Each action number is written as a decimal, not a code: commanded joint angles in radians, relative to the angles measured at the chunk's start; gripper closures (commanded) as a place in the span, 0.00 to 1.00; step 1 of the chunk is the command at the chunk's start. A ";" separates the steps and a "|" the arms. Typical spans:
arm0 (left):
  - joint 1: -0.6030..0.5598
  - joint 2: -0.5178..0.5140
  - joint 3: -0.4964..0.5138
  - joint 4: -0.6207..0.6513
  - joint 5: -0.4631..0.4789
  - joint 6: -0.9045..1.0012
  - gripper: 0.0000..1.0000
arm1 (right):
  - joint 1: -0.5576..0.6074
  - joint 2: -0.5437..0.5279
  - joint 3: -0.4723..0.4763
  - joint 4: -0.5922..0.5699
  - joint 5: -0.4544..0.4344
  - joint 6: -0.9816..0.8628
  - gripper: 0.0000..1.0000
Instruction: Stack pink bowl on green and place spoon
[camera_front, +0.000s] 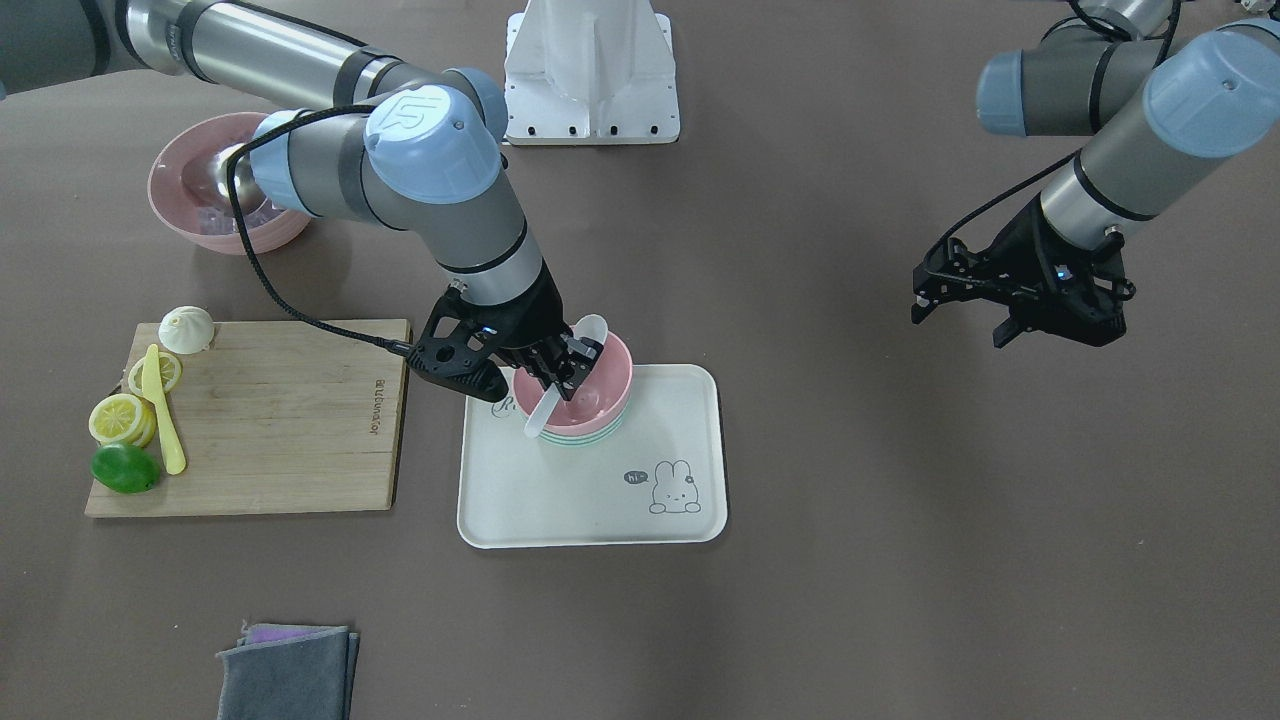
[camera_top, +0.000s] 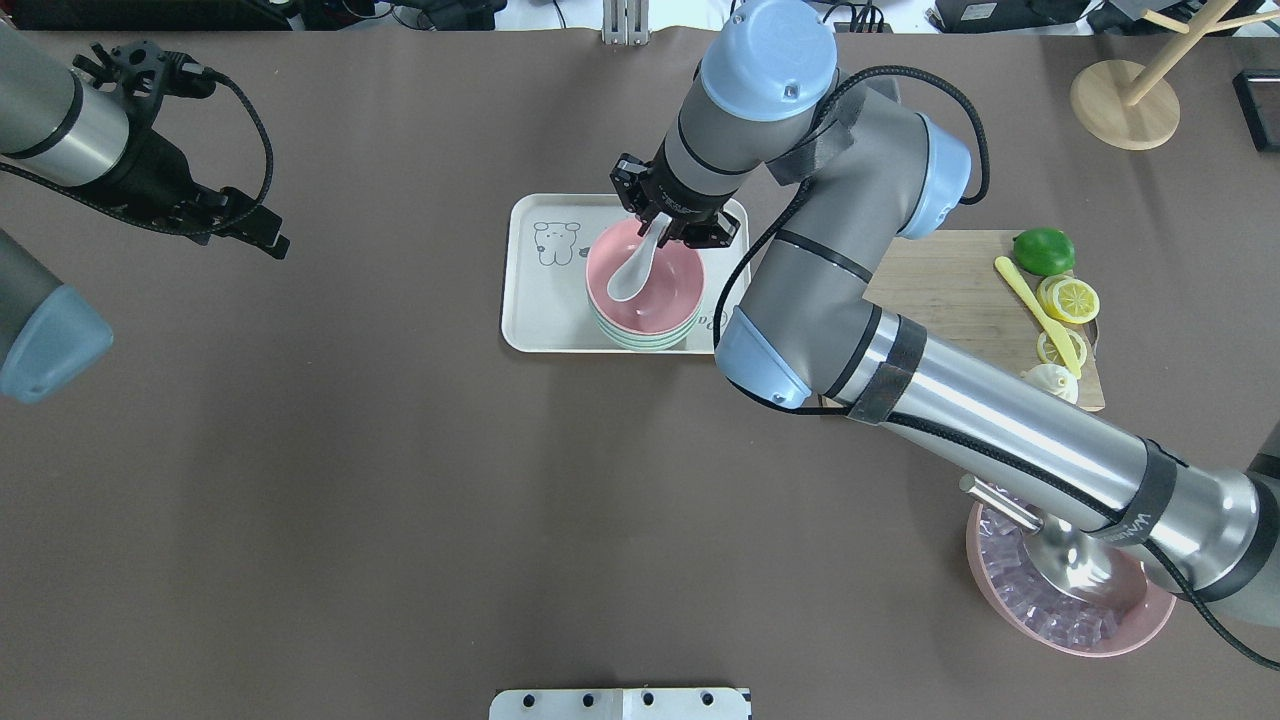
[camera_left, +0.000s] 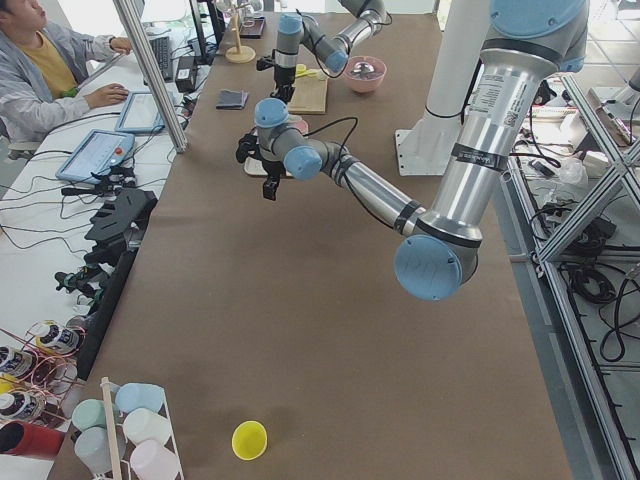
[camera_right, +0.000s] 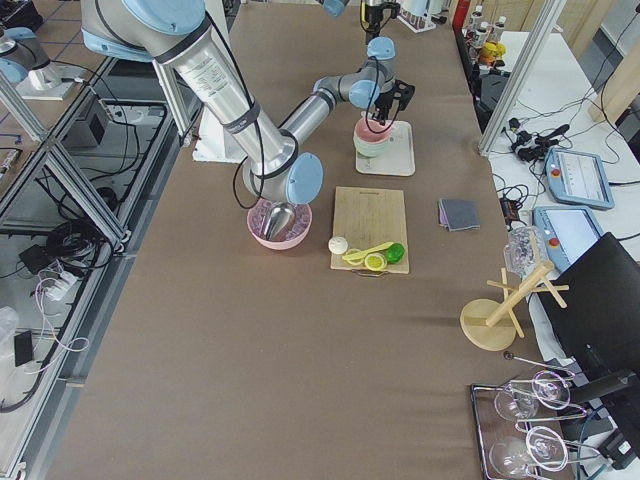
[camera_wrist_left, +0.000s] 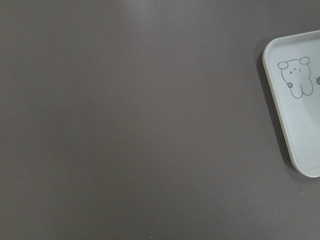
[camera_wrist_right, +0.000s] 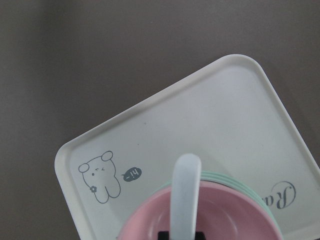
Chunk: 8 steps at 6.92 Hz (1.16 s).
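Brown matte table (camera_top: 400, 480) fills every view. Going from left to right as the overhead view shows it, the left gripper (camera_front: 960, 328) hangs above bare table, well apart from the tray. Its fingers stand wide apart with nothing between them; the front-facing view shows this best.

Near the middle lies a white tray (camera_top: 535, 325) with a small rabbit drawing. On its right part stands the pink bowl (camera_top: 670, 295), nested in the green bowl (camera_top: 640, 342). The pink bowl is round, glossy and upright. Of the green one only thin pale green rim lines show under the pink rim, so I cannot tell if it is one bowl or several.

The right gripper (camera_top: 662, 228) is over the far edge of the pink bowl, and its fingers are opening around the handle of the spoon (camera_top: 628, 278). The spoon is white and tilted, with its scoop over the inside of the pink bowl. Whether the scoop touches the bowl I cannot tell. The fingers hide part of the handle.

Further right is a wooden cutting board (camera_top: 940, 290), partly covered by the right arm, with a lime (camera_top: 1043, 250) on it. Near the right edge the arm hides much of a large pink bowl (camera_top: 1080, 648).

The right wrist view cuts the pink bowl at its bottom edge.
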 joint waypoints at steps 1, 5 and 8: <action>0.001 0.004 0.009 -0.002 0.006 0.001 0.02 | 0.012 -0.141 0.167 -0.011 -0.001 -0.013 0.00; -0.133 0.150 0.011 0.003 0.000 0.308 0.02 | 0.457 -0.592 0.268 -0.047 0.328 -0.888 0.00; -0.325 0.370 0.020 0.006 -0.021 0.546 0.02 | 0.787 -0.738 0.066 -0.075 0.335 -1.625 0.00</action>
